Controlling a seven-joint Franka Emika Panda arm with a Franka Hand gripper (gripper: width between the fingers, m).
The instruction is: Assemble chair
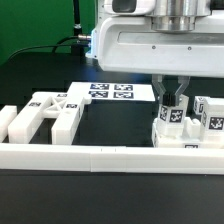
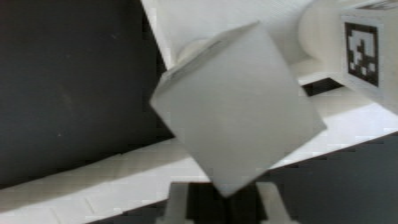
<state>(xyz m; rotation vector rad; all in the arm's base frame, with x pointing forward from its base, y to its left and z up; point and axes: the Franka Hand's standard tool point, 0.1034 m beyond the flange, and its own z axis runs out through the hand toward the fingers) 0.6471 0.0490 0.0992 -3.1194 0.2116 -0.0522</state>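
Inspection, my station, both views.

Surface: matte black table [image 1: 60,205], no glare; shows as dark bands in wrist view. Long low white border rail [image 1: 95,156] runs across the front, edge to edge. Marker board [image 1: 110,91] lies flat mid-table, behind the parts, w/ several tags facing up.

Room: green backdrop [image 1: 40,20] behind table on exterior view's left. Black cable [image 1: 50,44] crosses it toward my white arm housing [image 1: 150,45], which fills the upper right of that view.

Chair kit, group 1: blocky parts [image 1: 45,113] w/ tags, on exterior view's left, just behind the rail, well apart from me.

Chair kit, group 2: tagged blocks [image 1: 212,118] on exterior view's right, close-packed against the rail. One tag face also seen in wrist view [image 2: 365,50].

My gripper [image 1: 172,100]: down over group 2, pointing approx. straight down. Wrist view has the gripper [image 2: 226,198] pressed together on the lower corner of a thin flat plate [image 2: 231,110]; the plate stands on edge, tilted, plain white face to the camera, beside the tagged block. In exterior view a tagged piece [image 1: 172,114] sits right under my fingertips; cannot tell whether that is the same plate
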